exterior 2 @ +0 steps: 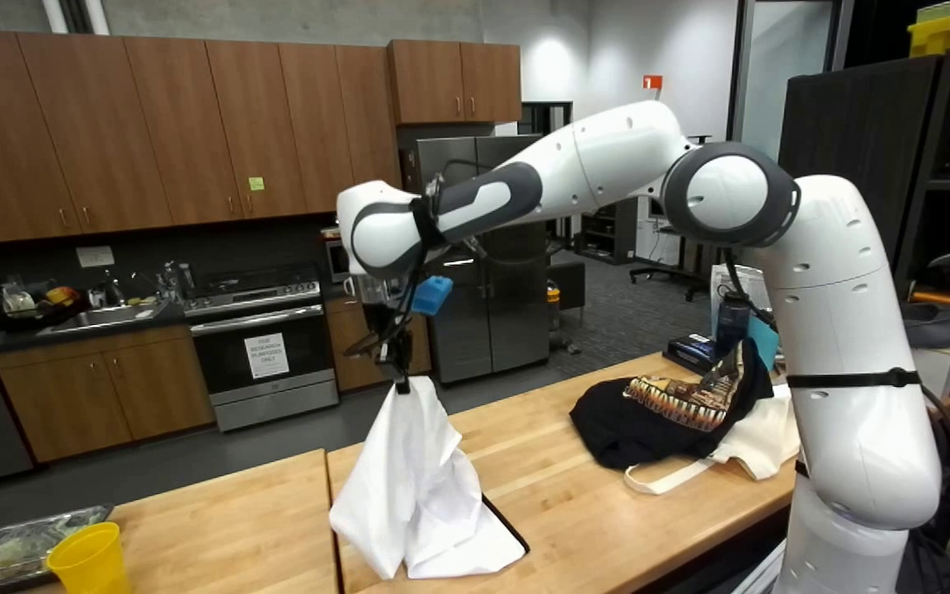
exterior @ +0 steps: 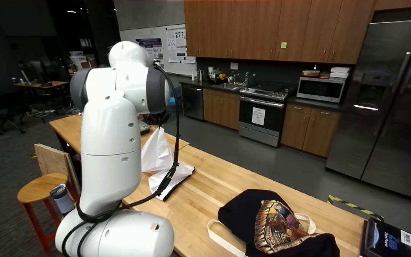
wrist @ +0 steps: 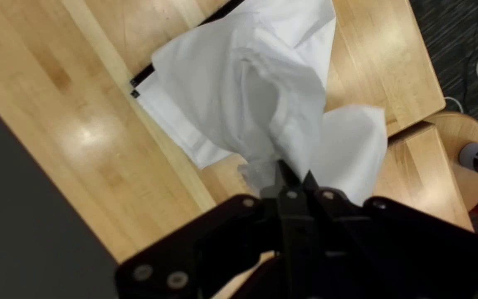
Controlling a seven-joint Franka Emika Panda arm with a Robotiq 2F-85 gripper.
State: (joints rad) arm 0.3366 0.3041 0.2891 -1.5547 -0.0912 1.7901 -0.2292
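White sign [exterior 2: 266, 355] reading "FOR RESEARCH PURPOSES ONLY" on oven door [exterior 2: 223, 364], "Power" on black box [exterior: 391, 238]

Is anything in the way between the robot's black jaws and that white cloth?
Nothing visible is in between: the black jaws are closed directly on the top of the crumpled white cloth, whose lower folds rest on the light wooden tabletop. A black fabric bag with cream straps lies apart, farther along the tabletop.

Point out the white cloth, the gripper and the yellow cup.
White cloth [exterior 2: 419, 487]: in an exterior view, on its hanging folds.
Gripper [wrist: 298, 177]: wrist view, midway between its fingertips.
Yellow cup [exterior 2: 97, 571]: in an exterior view, outer wall.
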